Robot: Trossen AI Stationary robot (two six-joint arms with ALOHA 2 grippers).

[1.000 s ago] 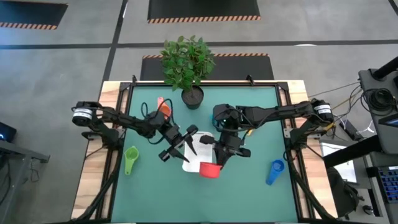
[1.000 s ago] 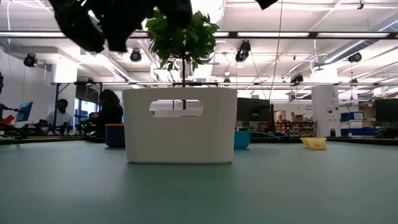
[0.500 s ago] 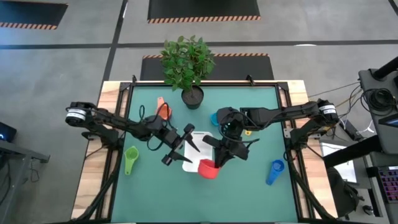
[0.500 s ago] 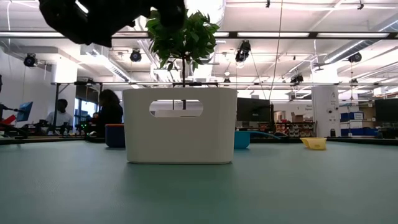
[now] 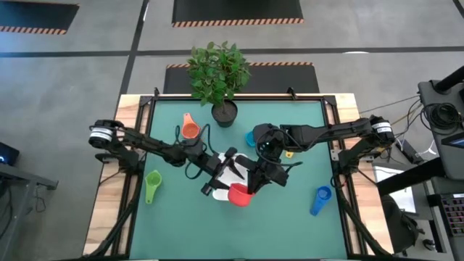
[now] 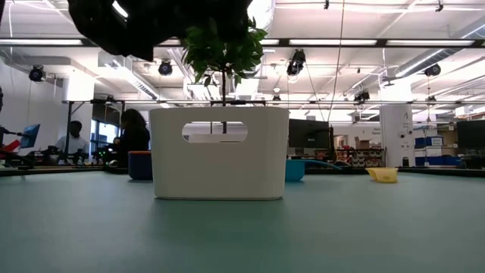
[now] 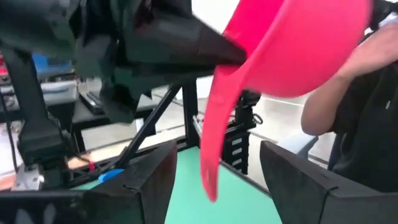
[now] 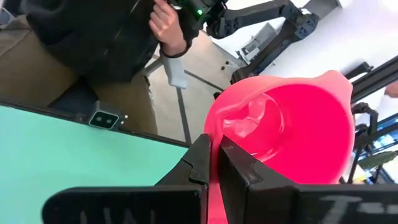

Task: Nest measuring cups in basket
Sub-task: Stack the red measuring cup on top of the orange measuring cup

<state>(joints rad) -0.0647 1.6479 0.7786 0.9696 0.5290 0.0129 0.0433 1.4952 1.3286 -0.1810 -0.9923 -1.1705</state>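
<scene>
Since a second ago the left gripper [image 5: 220, 172] has reached in, jaws spread, beside the red cup [image 5: 238, 194], which the right gripper [image 5: 250, 190] pinches by its handle over the basket [image 5: 233, 171].

I've got the red plastic measuring cup [image 5: 238, 194] up off the table, pinched by its flat handle, its bowl hanging over the near edge of my white rectangular plastic basket [image 5: 233, 168] at mid-table. The small orange scoop cup [image 5: 189, 129] lies far left of the basket, near the table's far edge. My green plastic cup [image 5: 152, 181] lies at the left side, handle pointing near. The teal cup [image 5: 250, 138] sits just beyond the basket. The blue cup [image 5: 321, 197] rests well right, near side. A yellow cup [image 6: 384, 174] sits slightly right of centre.
</scene>
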